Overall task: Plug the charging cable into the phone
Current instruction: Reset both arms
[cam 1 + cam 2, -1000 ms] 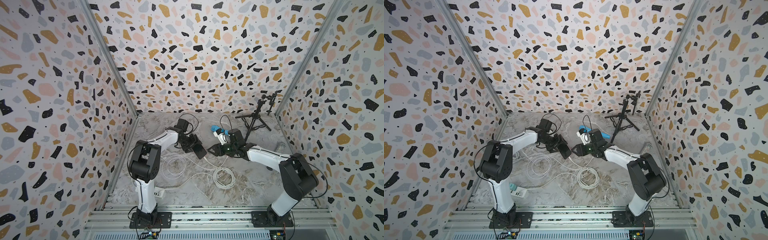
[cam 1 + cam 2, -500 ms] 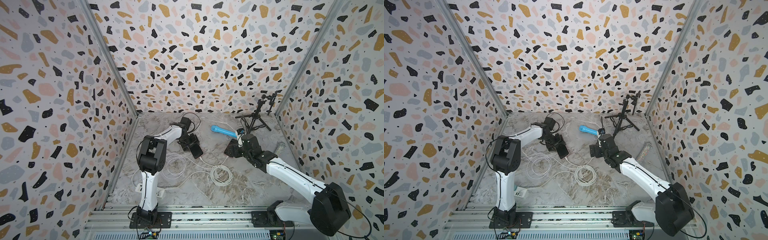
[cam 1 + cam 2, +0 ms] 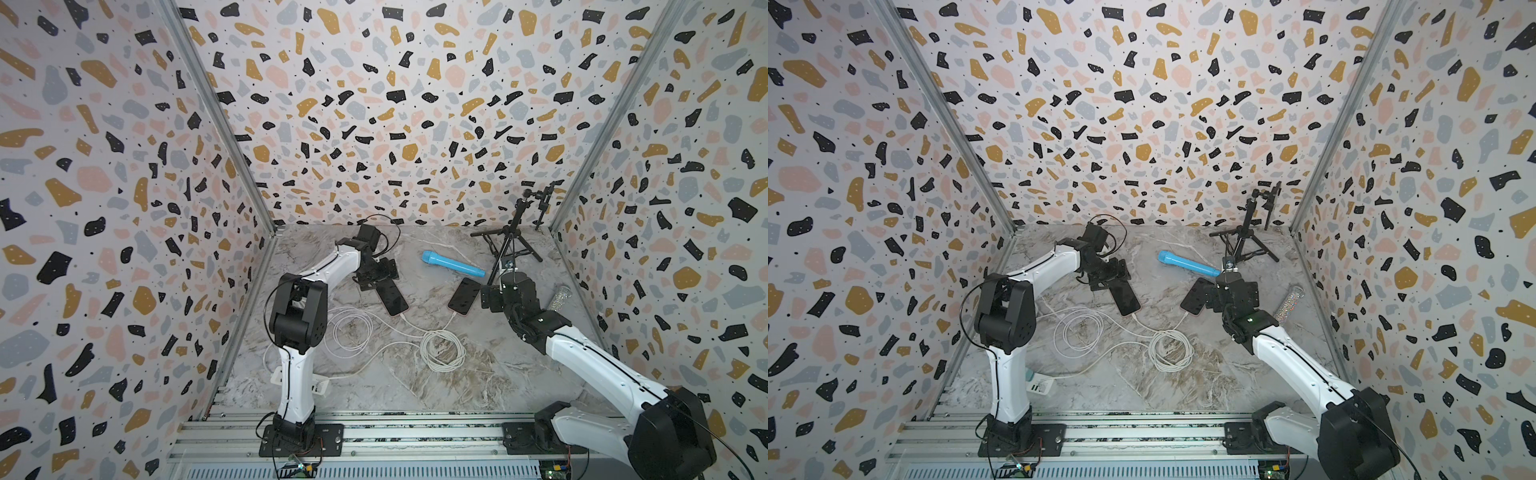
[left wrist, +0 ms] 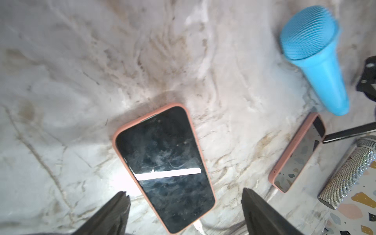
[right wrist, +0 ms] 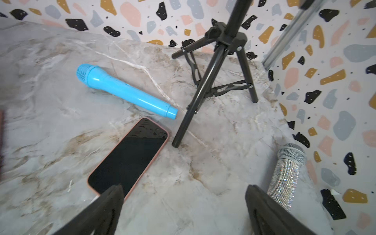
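looking over the bench [image 3: 374, 386], we judge the plugging done and the step in hand a clean retreat. two phones in pink cases lie face up near the middle. the left phone [image 3: 390, 297] has a white charging cable [image 3: 419, 332] seated in its near end, seen in the left wrist view as a white plug [image 4: 198, 226]. the right phone [image 3: 464, 296] also has a white lead at its near end. the cable's slack lies coiled toward the front of the bench.

our left gripper [image 4: 184, 211] hangs just over the left phone with jaws apart, holding nothing. our right gripper [image 5: 183, 211] stands beside the right phone, jaws spread wide and empty.

to finish well, we think each arm should lift straight up before swinging away, so no finger drags a phone or tugs a plug loose. the right arm should also mind the black tripod [image 3: 509, 245], the blue microphone [image 3: 453, 263] and the glittery silver microphone [image 5: 285, 176] close by.

we can read no brand, label or writing anywhere; both screens are dark.
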Available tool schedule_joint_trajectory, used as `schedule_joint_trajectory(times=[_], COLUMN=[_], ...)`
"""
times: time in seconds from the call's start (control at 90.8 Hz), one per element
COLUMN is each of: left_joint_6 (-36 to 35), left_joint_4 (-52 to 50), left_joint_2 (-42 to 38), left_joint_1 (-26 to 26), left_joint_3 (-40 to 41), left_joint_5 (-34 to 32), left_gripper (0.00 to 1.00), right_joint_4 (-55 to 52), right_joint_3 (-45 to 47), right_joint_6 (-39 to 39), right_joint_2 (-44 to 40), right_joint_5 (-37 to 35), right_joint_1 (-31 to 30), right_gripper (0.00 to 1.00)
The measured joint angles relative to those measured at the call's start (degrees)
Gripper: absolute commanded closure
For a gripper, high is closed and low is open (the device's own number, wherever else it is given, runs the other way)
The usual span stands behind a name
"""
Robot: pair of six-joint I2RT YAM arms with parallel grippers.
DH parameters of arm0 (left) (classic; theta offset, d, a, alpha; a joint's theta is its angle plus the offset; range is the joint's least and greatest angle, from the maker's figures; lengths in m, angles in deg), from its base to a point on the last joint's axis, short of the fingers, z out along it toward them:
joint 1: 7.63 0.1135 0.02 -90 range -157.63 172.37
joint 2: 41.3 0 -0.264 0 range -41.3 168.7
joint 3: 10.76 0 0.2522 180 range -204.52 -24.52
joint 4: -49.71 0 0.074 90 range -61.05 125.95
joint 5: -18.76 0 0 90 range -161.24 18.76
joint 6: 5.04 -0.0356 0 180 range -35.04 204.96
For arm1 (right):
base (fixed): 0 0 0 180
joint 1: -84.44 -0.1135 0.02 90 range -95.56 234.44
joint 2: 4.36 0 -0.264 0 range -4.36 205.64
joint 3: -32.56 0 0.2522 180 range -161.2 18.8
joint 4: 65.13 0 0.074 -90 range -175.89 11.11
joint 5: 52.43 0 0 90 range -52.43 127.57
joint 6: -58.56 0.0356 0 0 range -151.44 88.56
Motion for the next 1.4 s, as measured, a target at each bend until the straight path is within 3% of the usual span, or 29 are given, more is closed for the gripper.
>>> schedule_joint_trajectory(times=[0.088, 0.209, 0.33, 0.573, 0.804, 0.947, 1.167, 1.399], left_joint_6=[-4.9, -14.0, -21.4, -31.8, -40.2, -41.7, -39.9, -35.6], left_joint_4=[4.4, 13.4, 20.0, 29.0, 29.8, 34.8, 50.5, 70.4], left_joint_2=[-5.0, -17.5, -27.7, -34.9, -40.9, -42.8, -44.4, -40.2], left_joint_1=[0.2, 0.9, 4.4, 18.7, 21.4, 21.4, 21.4, 21.1], left_joint_3=[4.0, 16.6, 25.9, 40.7, 51.5, 58.6, 70.2, 73.4], left_joint_5=[-0.3, -1.4, -0.8, 3.5, 6.8, 7.0, 4.4, -0.5], left_gripper=[0.08, 0.07, 0.06, 0.04, 0.04, 0.03, 0.03, 0.01], right_joint_4=[4.2, 9.1, 13.5, 28.0, 45.7, 53.1, 59.0, 60.3], right_joint_3=[2.1, 7.2, 12.3, 20.0, 21.2, 25.2, 26.6, 26.6], right_joint_6=[-1.8, -3.5, -4.8, -7.1, -10.4, -11.2, -11.2, -11.2], right_joint_2=[0.0, -0.1, 0.0, 9.0, 19.8, 21.4, 21.4, 21.4], right_joint_5=[1.7, 4.4, 5.8, 17.1, 25.4, 27.1, 27.1, 27.1], right_joint_1=[3.3, 9.2, 13.4, 21.2, 23.4, 23.7, 23.7, 23.7], right_gripper=[0.00, 0.00, 0.00, 0.00, 0.00, 0.00, 0.00, 0.00])
